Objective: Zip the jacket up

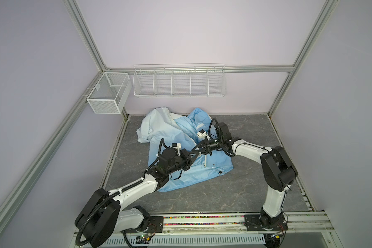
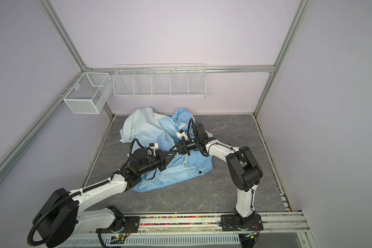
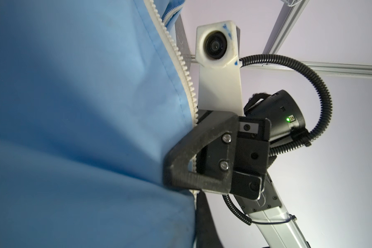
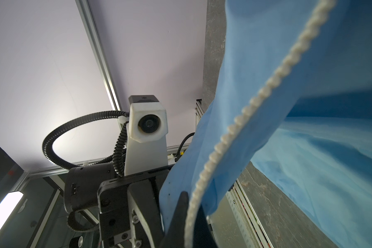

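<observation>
Nearest me, the grey marbled tabletop (image 1: 245,189) carries the large thin light-blue jacket (image 1: 193,176). It lies crumpled across the tabletop's middle and back, sky-blue at the near hem and fading to a pale whitish bundle toward the far wall. A small dark snap (image 1: 220,172) sits near the hem corner. Just past the hem, the two tools meet tip to tip at a raised front edge of the jacket. The left tool (image 1: 196,154) is pinched closed on the blue cloth. Just beside it, the right tool (image 1: 199,149) is clamped on the same edge, right at the white zipper (image 3: 176,53), whose single row of chunky teeth runs bare and unjoined. Beyond, a white wire rack (image 1: 178,85) and a white mesh box (image 1: 107,96) hang on the lilac wall.
</observation>
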`<state>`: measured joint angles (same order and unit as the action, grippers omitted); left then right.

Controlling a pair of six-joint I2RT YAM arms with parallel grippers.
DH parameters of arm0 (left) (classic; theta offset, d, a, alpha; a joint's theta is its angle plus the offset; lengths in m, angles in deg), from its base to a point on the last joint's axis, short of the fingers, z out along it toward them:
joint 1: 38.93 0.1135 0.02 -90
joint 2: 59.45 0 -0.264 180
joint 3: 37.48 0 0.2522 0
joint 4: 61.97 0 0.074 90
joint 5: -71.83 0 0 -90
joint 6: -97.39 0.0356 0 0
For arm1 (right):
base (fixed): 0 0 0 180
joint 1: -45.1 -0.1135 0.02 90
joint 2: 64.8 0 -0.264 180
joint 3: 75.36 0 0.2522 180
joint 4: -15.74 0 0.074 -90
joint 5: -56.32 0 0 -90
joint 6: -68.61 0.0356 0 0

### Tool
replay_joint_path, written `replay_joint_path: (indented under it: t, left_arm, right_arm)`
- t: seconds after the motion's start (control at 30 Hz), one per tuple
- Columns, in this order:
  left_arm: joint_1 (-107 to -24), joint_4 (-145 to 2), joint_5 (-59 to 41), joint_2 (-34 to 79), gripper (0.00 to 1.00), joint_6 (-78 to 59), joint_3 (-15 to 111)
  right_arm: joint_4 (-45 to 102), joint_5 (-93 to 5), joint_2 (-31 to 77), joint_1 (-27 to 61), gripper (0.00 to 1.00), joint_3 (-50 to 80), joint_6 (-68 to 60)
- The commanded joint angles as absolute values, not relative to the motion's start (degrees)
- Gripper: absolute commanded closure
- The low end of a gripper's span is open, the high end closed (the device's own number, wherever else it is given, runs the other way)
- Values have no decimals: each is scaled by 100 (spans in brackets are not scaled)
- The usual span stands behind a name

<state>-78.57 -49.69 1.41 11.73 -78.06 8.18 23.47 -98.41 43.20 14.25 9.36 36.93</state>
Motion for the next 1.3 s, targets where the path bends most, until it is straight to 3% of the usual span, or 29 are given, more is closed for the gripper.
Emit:
replay_joint_path:
  t: [0.0, 0.13, 0.33, 0.7, 1.27]
  left_arm:
    - [-7853, -4752, 290, 1261, 90, -7813, 1056]
    - [-7854, -4761, 281, 1260, 78, -7813, 1038]
    - [-7849, -4831, 305, 1240, 76, -7790, 1038]
    - [-7849, -4952, 563, 1324, 89, -7681, 1200]
    - [-7849, -4942, 799, 1385, 100, -7569, 1255]
  right_arm:
    - [2422, -10024, 4044, 1380, 93, 907, 3569]
    - [2449, -10028, 4036, 1380, 93, 898, 3548]
    - [2473, -10006, 4032, 1377, 93, 898, 3539]
    - [2554, -9985, 3963, 1370, 93, 872, 3478]
    - [3126, -9866, 3985, 1380, 92, 998, 3141]
